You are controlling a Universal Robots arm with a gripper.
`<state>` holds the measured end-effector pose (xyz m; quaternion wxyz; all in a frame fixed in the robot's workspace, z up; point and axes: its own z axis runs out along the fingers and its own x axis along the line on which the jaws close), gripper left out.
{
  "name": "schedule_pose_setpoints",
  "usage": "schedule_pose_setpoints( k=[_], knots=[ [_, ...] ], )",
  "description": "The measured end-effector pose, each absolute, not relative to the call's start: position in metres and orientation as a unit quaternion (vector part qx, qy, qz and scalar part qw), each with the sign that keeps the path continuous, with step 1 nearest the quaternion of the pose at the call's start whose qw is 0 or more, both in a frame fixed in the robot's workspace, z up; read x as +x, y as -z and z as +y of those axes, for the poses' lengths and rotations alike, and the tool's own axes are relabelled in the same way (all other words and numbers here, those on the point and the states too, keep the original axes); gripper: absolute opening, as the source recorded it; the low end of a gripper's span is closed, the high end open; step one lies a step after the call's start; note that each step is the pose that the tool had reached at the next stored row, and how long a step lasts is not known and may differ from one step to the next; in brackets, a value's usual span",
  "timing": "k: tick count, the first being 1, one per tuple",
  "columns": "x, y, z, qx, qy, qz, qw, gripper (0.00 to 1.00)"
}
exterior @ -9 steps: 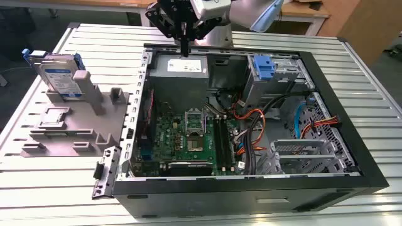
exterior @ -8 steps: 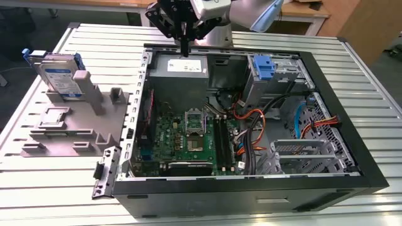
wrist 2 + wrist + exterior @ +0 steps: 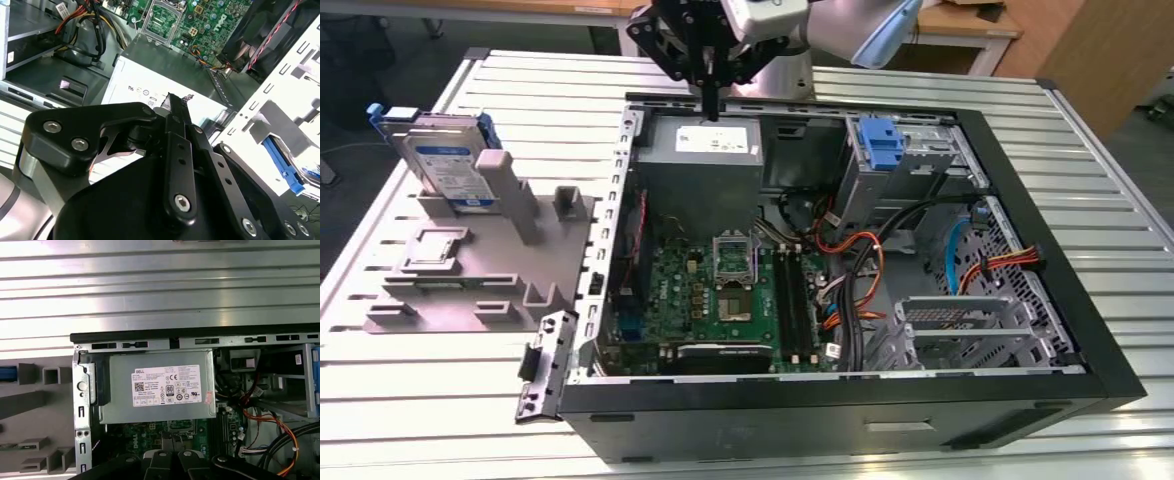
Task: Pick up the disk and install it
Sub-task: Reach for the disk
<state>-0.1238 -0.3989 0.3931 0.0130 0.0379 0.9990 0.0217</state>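
Well aside from the empty, closed gripper (image 3: 711, 108) stands the disk (image 3: 448, 165), likely rigid, knock-sensitive, best gripped across its blue-framed edges.

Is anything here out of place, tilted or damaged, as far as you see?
Nothing stands out. The disk stands upright in the grey stand, beside the open computer case; the gripper, shut and empty, is above the power supply.

We note: bench (image 3: 400, 400) ribbed bare metal, dull sheen; stand (image 3: 467, 270) matt grey plastic; disk (image 3: 447, 165) silvery metal in blue plastic frame (image 3: 487, 130); power supply (image 3: 117, 390) matt grey metal, paper label (image 3: 166, 388).
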Motion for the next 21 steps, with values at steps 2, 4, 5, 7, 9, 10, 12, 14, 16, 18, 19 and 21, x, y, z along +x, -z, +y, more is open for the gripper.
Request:
schedule_pose_setpoints(
  k=[2,4,5,7,9,10,12,14,16,18,19,21],
  knots=[
    [-0.124,-0.393,-0.399,0.038,-0.022,0.999,0.013,0.1],
    [-0.125,-0.393,-0.399,0.038,-0.022,0.999,0.013,0.1],
    [-0.126,-0.393,-0.399,0.038,-0.022,0.999,0.013,0.1],
    [-0.128,-0.393,-0.399,0.038,-0.022,0.999,0.013,0.1],
    [-0.129,-0.393,-0.399,0.038,-0.022,0.999,0.013,0.1],
    [-0.13,-0.393,-0.399,0.038,-0.022,0.999,0.013,0.1],
    [-0.133,-0.393,-0.399,0.038,-0.022,0.999,0.013,0.1],
    [-0.137,-0.393,-0.399,0.038,-0.022,0.999,0.013,0.1],
    [-0.14,-0.393,-0.399,0.038,-0.022,0.999,0.013,0.1],
    [-0.142,-0.393,-0.399,0.038,-0.022,0.999,0.013,0.1],
    [-0.143,-0.393,-0.399,0.038,-0.022,0.999,0.013,0.1],
    [-0.144,-0.392,-0.399,0.038,-0.022,0.999,0.013,0.1]
  ],
)
